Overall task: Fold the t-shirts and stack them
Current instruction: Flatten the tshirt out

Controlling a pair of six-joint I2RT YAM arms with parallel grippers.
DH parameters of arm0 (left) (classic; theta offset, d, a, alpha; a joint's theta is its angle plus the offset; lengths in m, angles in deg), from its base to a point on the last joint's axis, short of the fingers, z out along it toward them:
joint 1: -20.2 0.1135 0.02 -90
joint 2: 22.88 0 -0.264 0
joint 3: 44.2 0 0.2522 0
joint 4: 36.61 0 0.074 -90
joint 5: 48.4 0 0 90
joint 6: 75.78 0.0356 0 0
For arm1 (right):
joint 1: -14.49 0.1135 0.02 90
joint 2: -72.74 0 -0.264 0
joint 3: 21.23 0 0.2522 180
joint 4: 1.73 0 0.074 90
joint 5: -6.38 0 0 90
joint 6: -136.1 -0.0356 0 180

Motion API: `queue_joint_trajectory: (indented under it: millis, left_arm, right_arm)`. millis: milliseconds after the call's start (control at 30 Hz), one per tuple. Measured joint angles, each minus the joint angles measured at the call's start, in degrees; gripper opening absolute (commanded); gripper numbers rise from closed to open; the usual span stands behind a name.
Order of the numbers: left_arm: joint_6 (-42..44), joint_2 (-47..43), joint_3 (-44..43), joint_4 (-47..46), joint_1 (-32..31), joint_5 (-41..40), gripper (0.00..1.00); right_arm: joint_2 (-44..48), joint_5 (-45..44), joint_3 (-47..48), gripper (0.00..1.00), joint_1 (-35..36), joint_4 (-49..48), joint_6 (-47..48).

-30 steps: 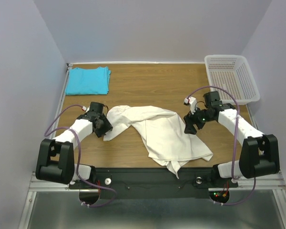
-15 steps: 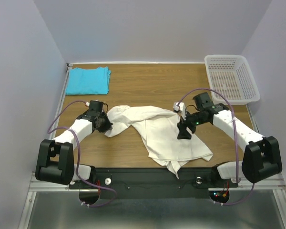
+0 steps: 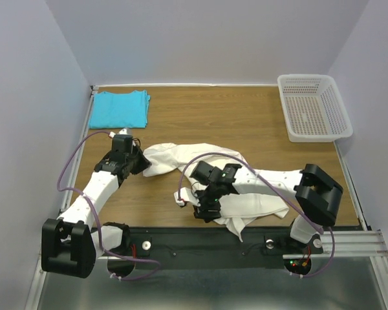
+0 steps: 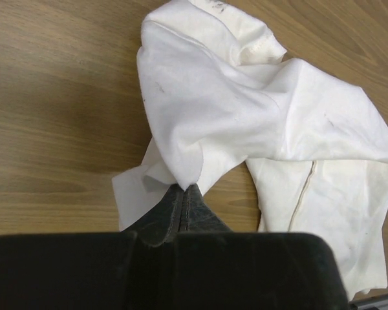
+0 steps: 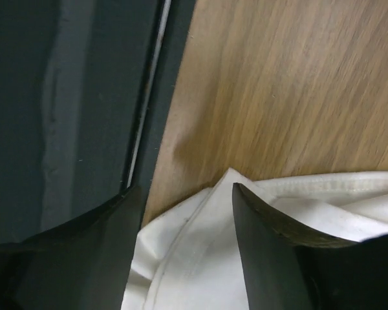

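Large cream cotton t-shirt [image 3: 171,155] lies crumpled mid-way on the wooden counter [image 3: 233,116], its near hem at the front edge. Left jaws are together, clamped on a pinch of its left edge, likely anchoring a corner for spreading. Right jaws stand apart, straddling the near hem corner, nothing gripped yet. Folded turquoise t-shirt [image 3: 119,108] sits far-left, white perforated plastic basket [image 3: 313,106] far-right. The bare wood between gives spreading room; the front edge is tight.

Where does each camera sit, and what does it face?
Top external: overhead from behind, looking down: left arm, right arm, cream shirt, turquoise shirt, basket.
Left wrist: along the left tool, shut on that cream shirt.
Right wrist: past the right tool, open over the shirt hem by the table edge.
Shared: all show the cream shirt.
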Motion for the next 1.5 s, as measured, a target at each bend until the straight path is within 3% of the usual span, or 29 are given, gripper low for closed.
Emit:
queue_joint_trajectory:
  millis: [233, 500, 567, 700, 833, 1067, 1233, 1500]
  left_arm:
    - [-0.13, -0.46, 0.00, 0.63, 0.94, 0.42, 0.00]
    - [-0.13, -0.46, 0.00, 0.59, 1.20, 1.29, 0.00]
    - [-0.11, -0.46, 0.00, 0.61, 1.22, 1.49, 0.00]
    - [-0.11, -0.46, 0.02, 0.59, 1.36, 1.73, 0.00]
    - [-0.04, -0.57, 0.33, 0.57, 2.10, 1.88, 0.00]
    - [0.15, -1.90, 1.07, 0.63, 3.50, 1.86, 0.00]
    - [0.31, -3.63, 1.07, 0.68, 3.85, 1.81, 0.00]
    - [0.42, -7.10, 1.03, 1.55, 4.66, 1.42, 0.00]
  right_arm:
    - [-3.17, -10.64, 0.85, 0.54, 3.13, -2.97, -6.47]
    - [-4.87, -15.45, 0.85, 0.46, 3.45, -5.20, -9.49]
    - [-5.60, -15.98, 0.83, 0.41, 3.74, -5.60, -9.81]
    - [-5.99, -17.09, 0.85, 0.18, 4.20, -6.62, -10.43]
    - [-5.90, -17.27, 0.92, 0.08, 4.24, -6.91, -10.47]
    - [-1.46, -16.65, 2.12, 0.04, 4.22, -1.99, -9.42]
    - [2.73, -12.20, 9.31, 0.03, 2.47, 4.94, -5.60]
    - [9.31, -6.58, 14.88, 0.01, -10.95, 10.95, -1.75]
